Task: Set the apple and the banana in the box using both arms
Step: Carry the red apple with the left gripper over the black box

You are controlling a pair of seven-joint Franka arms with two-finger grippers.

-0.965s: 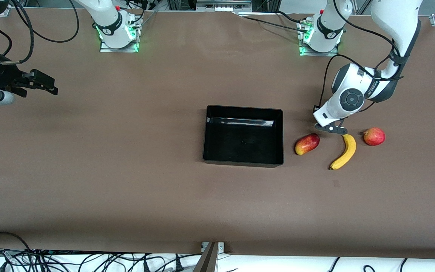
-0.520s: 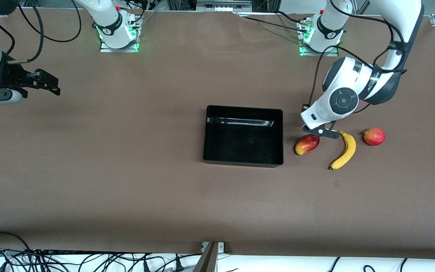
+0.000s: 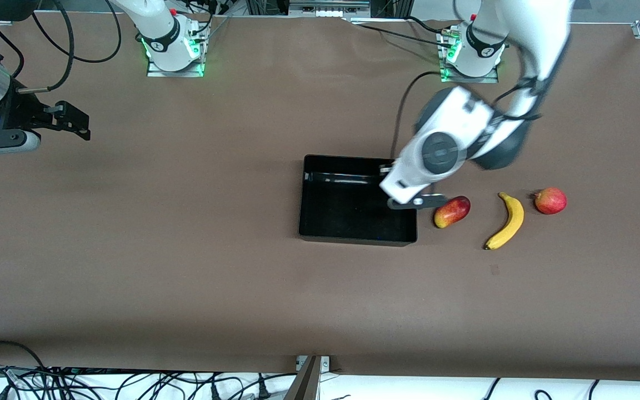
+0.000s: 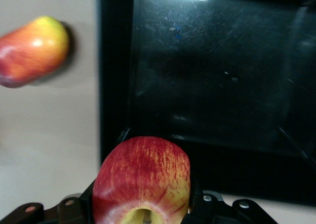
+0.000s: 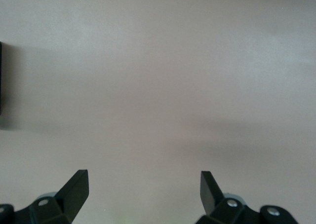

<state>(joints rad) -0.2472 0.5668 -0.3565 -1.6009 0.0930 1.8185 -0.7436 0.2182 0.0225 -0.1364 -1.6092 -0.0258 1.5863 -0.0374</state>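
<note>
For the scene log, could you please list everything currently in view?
box: one, glossy black, mid-table, nothing in it.
apple: one, red with yellow streaks, held above the box's edge.
banana: one, yellow, on the table between the two other fruits.
oblong fruit: one, red and yellow, beside the box toward the left arm's end.
round fruit: one, pinkish red, beside the banana, nearest the left arm's end.
table: one, brown.
left claw: one, black, shut on the apple over the box's edge.
right claw: one, black, open, waiting over the right arm's end.
</note>
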